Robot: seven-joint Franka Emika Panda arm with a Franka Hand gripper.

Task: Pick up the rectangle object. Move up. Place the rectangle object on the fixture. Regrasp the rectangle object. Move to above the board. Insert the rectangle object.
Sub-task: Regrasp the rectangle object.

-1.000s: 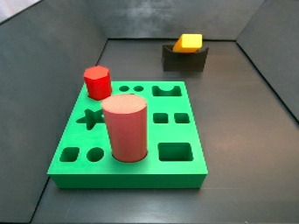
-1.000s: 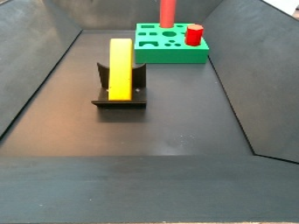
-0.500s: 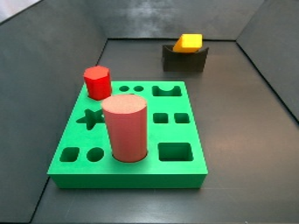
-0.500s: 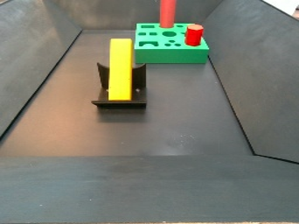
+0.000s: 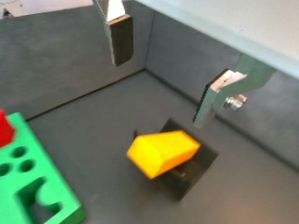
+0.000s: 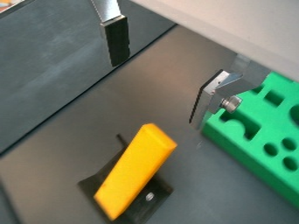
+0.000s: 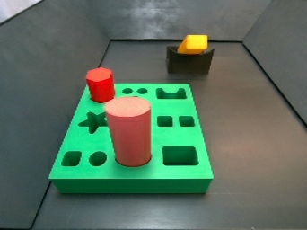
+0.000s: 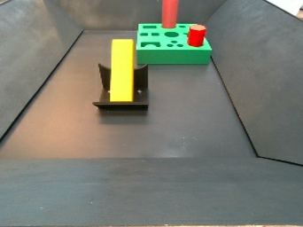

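The rectangle object [image 8: 122,69] rests in the fixture [image 8: 122,99], long axis running up-frame; the gripper [image 6: 158,68] hangs above, wide apart, empty

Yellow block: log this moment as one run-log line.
yellow block resting tilted on fixture | gripper open above it, holding nothing | green board not yet reached | phase: before regrasp

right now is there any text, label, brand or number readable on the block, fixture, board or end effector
None: no readable text in any view.
The rectangle object, the fixture and the board have plain, unmarked faces.
The end effector, open above the rectangle object, shows bare silver fingers with no lettering.
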